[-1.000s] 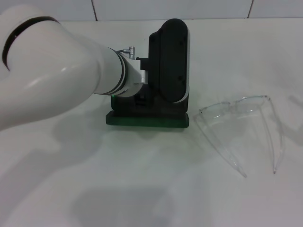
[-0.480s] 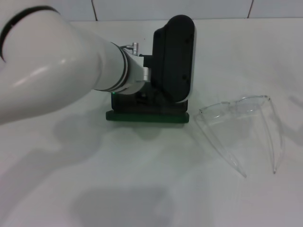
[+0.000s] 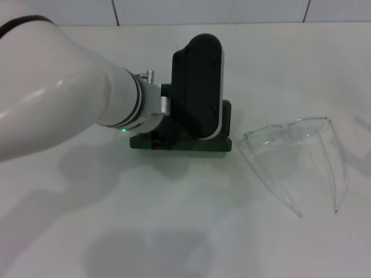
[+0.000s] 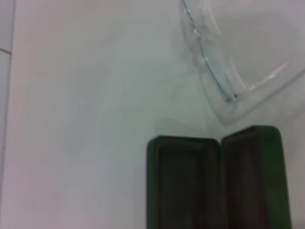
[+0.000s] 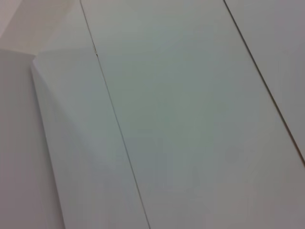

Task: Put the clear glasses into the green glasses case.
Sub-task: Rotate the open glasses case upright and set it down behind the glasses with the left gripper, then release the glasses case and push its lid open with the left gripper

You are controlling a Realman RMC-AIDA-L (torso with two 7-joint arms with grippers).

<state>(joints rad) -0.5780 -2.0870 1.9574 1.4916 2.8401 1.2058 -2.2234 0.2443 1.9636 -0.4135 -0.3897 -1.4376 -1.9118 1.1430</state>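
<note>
The green glasses case [image 3: 203,146] lies on the white table at the middle, mostly hidden under my left arm. In the left wrist view the case [image 4: 214,186] lies open, its two dark-lined halves side by side with nothing in them. The black body of my left gripper [image 3: 197,81] hangs directly above the case. The clear glasses [image 3: 287,128] rest on the table to the right of the case, arms unfolded and pointing toward me. From the left wrist, the clear glasses [image 4: 209,62] lie just beyond the case. My right gripper is out of view.
The bulky white left arm [image 3: 58,98] covers the left part of the head view. A tiled wall [image 3: 208,11] runs along the table's far edge. The right wrist view shows only pale tiles [image 5: 190,119].
My left arm and its black gripper body have shifted to the left over the case. The glasses have not moved.
</note>
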